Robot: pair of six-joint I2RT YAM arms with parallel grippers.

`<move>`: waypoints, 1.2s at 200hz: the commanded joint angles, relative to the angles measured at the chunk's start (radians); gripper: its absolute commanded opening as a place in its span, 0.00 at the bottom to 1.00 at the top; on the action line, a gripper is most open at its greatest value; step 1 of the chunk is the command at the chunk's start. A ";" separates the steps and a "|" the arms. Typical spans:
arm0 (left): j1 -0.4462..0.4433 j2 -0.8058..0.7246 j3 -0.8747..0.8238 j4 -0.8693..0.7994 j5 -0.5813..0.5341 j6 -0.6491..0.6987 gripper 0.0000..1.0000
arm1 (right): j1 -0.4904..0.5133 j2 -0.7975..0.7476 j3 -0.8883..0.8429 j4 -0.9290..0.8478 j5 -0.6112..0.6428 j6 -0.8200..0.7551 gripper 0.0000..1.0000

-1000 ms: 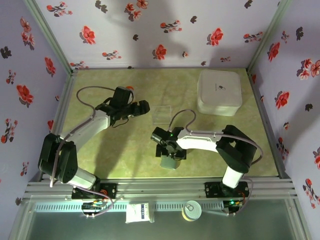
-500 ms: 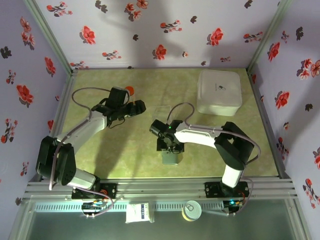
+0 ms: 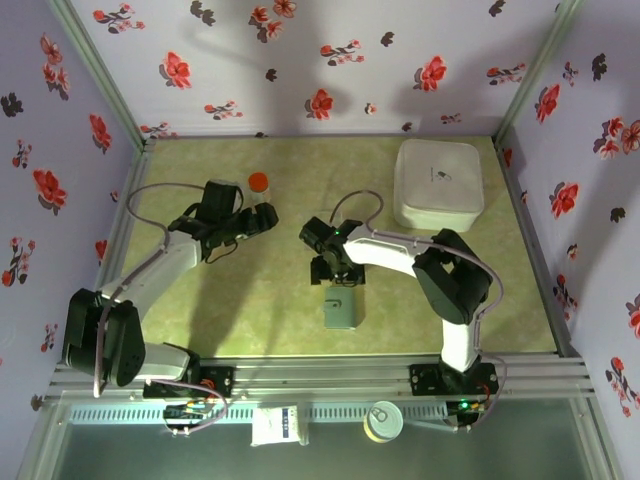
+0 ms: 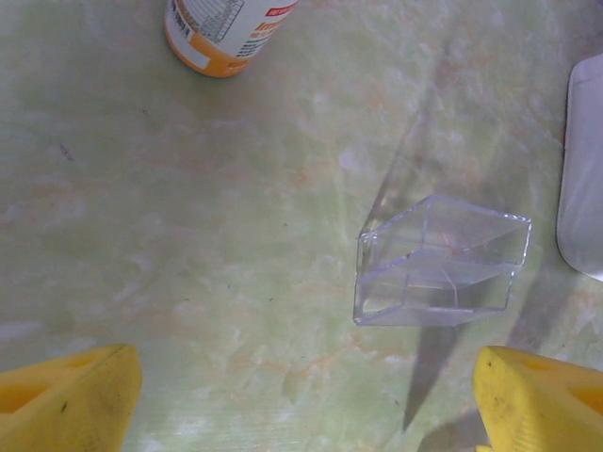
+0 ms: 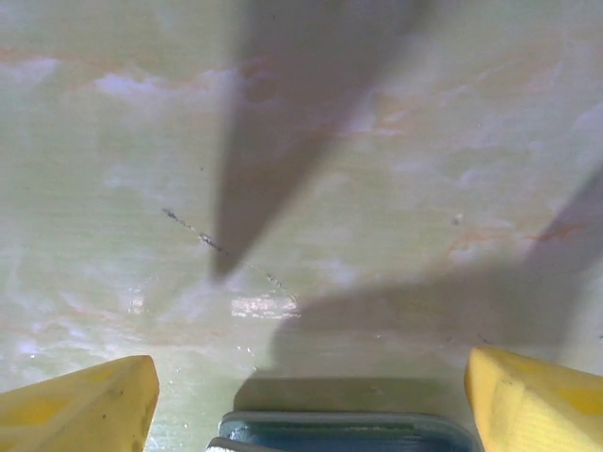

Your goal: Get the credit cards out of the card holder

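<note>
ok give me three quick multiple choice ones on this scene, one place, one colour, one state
1. Where does the flat slate grey-blue bifold card holder lie?
a) on the green table, just nearer the arm bases than the right gripper
b) against the back wall
c) lifted off the table

2. What colour is the cap of the small round bottle?
a) green
b) orange-red
c) black

3. The right gripper is:
a) shut on a blue card
b) open, holding nothing
c) shut on a cloth

Answers: 1 a, the top view shows it flat below that gripper; 2 b, the cap reads orange-red from above; 3 b, its yellow fingers stand wide apart, gripping nothing.
</note>
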 commanded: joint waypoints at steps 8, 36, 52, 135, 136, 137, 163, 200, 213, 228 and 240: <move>0.011 -0.025 -0.020 -0.010 0.002 0.008 0.91 | 0.017 -0.007 0.011 -0.094 0.038 0.026 0.90; 0.013 -0.026 -0.022 -0.009 0.008 0.008 0.91 | 0.031 -0.025 -0.006 -0.098 0.022 0.037 0.93; 0.013 -0.025 -0.026 -0.007 0.009 0.008 0.91 | 0.048 -0.026 -0.009 -0.098 -0.009 0.037 0.94; 0.014 0.002 -0.031 0.016 0.022 0.001 0.91 | 0.080 -0.023 -0.051 -0.081 -0.028 0.071 0.83; 0.014 0.002 -0.031 0.016 0.022 0.002 0.91 | 0.079 -0.024 -0.051 -0.081 -0.027 0.071 0.82; 0.014 0.002 -0.031 0.016 0.022 0.002 0.91 | 0.079 -0.025 -0.051 -0.081 -0.026 0.071 0.82; 0.015 0.010 -0.024 0.015 0.023 0.004 0.91 | 0.070 -0.036 -0.038 -0.088 0.007 0.063 0.75; 0.023 0.019 -0.015 0.005 0.024 0.012 0.91 | 0.017 -0.026 0.000 -0.106 0.040 0.002 0.69; 0.025 0.024 -0.006 -0.003 0.024 0.016 0.91 | -0.004 -0.012 0.018 -0.092 0.035 -0.032 0.69; 0.027 0.022 -0.001 -0.013 0.024 0.022 0.91 | -0.027 0.019 0.047 -0.076 0.022 -0.075 0.67; 0.029 0.014 -0.001 -0.018 0.023 0.023 0.91 | -0.039 0.051 0.084 -0.082 0.023 -0.111 0.66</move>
